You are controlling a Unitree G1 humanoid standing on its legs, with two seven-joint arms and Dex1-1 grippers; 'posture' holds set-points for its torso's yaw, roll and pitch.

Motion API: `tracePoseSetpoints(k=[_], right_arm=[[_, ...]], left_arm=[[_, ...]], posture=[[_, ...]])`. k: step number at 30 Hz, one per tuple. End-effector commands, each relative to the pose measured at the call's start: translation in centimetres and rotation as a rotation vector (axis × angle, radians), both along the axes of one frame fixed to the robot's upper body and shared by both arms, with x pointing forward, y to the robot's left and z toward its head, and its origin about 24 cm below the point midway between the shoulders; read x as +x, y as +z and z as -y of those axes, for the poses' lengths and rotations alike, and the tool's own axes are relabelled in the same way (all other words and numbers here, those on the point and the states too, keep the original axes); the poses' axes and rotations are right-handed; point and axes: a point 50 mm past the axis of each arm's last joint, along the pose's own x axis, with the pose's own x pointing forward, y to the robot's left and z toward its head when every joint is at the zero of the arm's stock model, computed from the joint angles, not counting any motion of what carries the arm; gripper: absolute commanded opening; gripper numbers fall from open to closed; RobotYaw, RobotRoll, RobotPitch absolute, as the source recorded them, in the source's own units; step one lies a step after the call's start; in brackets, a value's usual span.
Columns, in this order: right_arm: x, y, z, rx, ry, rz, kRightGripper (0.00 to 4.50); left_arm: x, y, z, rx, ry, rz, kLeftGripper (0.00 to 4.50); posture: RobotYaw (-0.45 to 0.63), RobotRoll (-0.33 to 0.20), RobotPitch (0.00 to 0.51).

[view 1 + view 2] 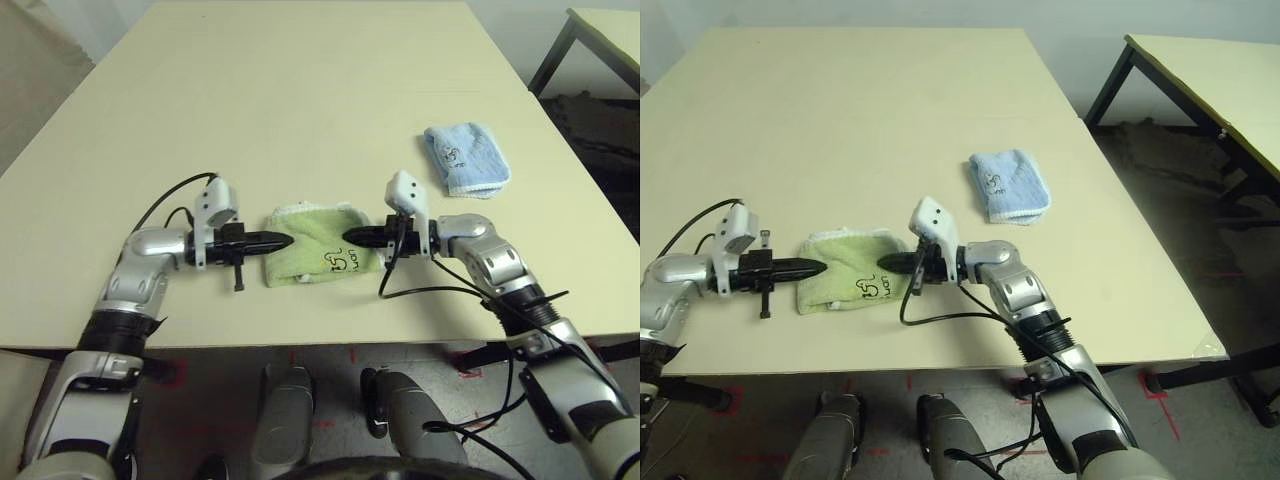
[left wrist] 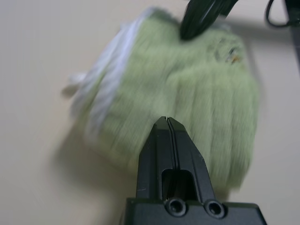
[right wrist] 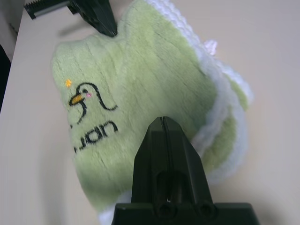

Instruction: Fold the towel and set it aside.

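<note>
The towel (image 1: 315,247), light green with white edging and a dark bird doodle, lies folded near the table's front edge. My left gripper (image 1: 285,241) points at its left side, fingers shut, tip over the towel's edge. My right gripper (image 1: 350,236) points at it from the right, also shut, tip over the cloth above the doodle. In the left wrist view the shut fingers (image 2: 168,140) hover over the green cloth (image 2: 187,98). The right wrist view has the shut fingers (image 3: 162,140) above the printed side (image 3: 117,93). Neither gripper holds anything.
A smaller light blue towel (image 1: 466,158) lies folded at the right of the cream table (image 1: 300,100). A second table (image 1: 1210,80) stands off to the right. Black cables loop from both wrists back to the arms.
</note>
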Motion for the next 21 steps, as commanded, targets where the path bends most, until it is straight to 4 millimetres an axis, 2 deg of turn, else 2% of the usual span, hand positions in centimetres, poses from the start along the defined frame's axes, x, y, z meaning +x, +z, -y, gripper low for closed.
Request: tracePoseSetpoints(k=[1, 5, 8, 11, 15, 19, 21], right_arm=[[0.4, 0.5, 1.1, 0.009, -0.023, -0.001, 0.00], [0.6, 2.1, 0.9, 0.043, -0.007, 0.022, 0.00], [0.7, 3.8, -0.4, 0.090, 0.021, 0.055, 0.00], [0.8, 4.4, -1.6, 0.115, 0.039, 0.066, 0.00], [0.9, 3.8, -3.4, 0.122, 0.050, 0.062, 0.00], [1.2, 2.2, -5.6, 0.111, 0.046, 0.040, 0.00], [1.4, 1.5, -5.9, 0.104, 0.040, 0.029, 0.00]], left_arm=[[-0.5, 0.2, -1.8, 0.025, 0.035, 0.004, 0.03], [-0.2, 1.8, -2.3, 0.004, 0.045, 0.047, 0.03], [0.2, 3.4, -0.9, -0.043, 0.002, 0.091, 0.03], [0.5, 3.9, 0.5, -0.069, -0.032, 0.103, 0.03], [1.1, 3.6, 2.3, -0.104, -0.052, 0.099, 0.03], [2.0, 1.9, 4.1, -0.121, -0.049, 0.071, 0.03], [2.3, 1.4, 4.5, -0.116, -0.041, 0.066, 0.03]], posture=[[0.06, 0.000, 0.158], [0.06, 0.000, 0.158], [0.07, 0.000, 0.157], [0.07, 0.000, 0.156], [0.06, 0.000, 0.155], [0.06, 0.000, 0.158], [0.06, 0.000, 0.160]])
